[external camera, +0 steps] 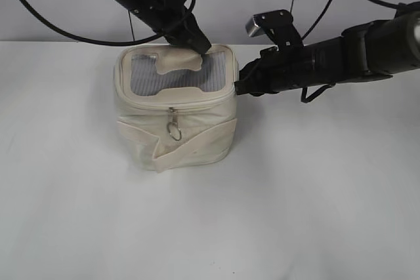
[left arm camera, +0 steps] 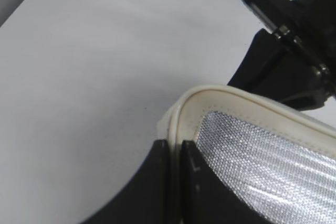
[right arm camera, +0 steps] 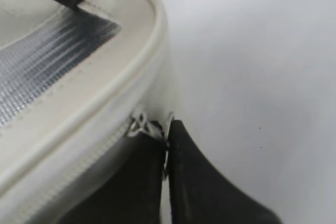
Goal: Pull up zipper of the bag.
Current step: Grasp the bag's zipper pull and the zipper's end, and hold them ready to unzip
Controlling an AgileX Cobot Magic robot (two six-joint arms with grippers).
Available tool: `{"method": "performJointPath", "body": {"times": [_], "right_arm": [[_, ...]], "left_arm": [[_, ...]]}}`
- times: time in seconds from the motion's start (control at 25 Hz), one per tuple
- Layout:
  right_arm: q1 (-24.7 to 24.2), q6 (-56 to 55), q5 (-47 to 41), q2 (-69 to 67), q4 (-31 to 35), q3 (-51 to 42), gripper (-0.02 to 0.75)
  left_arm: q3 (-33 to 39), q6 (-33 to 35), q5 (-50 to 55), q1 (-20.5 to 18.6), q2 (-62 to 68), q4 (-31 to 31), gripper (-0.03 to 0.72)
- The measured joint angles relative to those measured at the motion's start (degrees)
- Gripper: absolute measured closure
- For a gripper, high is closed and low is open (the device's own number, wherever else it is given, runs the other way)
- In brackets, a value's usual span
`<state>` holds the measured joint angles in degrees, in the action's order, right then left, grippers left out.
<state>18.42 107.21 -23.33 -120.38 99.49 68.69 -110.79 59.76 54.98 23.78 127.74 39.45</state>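
The cream bag (external camera: 190,137) stands mid-table, its lid with a grey ribbed panel (external camera: 154,73). The zipper (external camera: 184,101) runs around the lid rim. One silver slider with a ring pull (external camera: 173,129) hangs at the front. My left gripper (external camera: 197,44) is shut on the lid's rim at the back; the left wrist view shows its jaws (left arm camera: 175,145) pinching the cream rim (left arm camera: 210,95). My right gripper (external camera: 239,86) is at the bag's right side. In the right wrist view its jaws (right arm camera: 167,132) are shut on the ring pull of a second silver slider (right arm camera: 137,125) on the zip line (right arm camera: 79,166).
The white table (external camera: 315,195) spreads around the bag, with a pale wall behind. The cream fabric strap (external camera: 190,151) crosses the bag's front. The right arm (left arm camera: 283,61) shows dark beyond the lid in the left wrist view.
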Motion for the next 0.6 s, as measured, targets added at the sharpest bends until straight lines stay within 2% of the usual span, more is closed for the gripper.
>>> {"method": "performJointPath", "body": {"times": [0.2, 0.44, 0.6], "right_arm": [[-0.2, -2.6, -0.1, 0.3, -2.2, -0.9, 0.729], [-1.5, -3.4, -0.1, 6.0, -2.4, -8.4, 0.729], [-1.9, -4.6, 0.0, 10.1, -6.1, -12.5, 0.729]], "left_arm": [[0.0, 0.0, 0.2, 0.0, 0.0, 0.2, 0.664], [0.0, 0.0, 0.5, 0.2, 0.0, 0.1, 0.664], [0.0, 0.0, 0.5, 0.4, 0.0, 0.1, 0.664]]}}
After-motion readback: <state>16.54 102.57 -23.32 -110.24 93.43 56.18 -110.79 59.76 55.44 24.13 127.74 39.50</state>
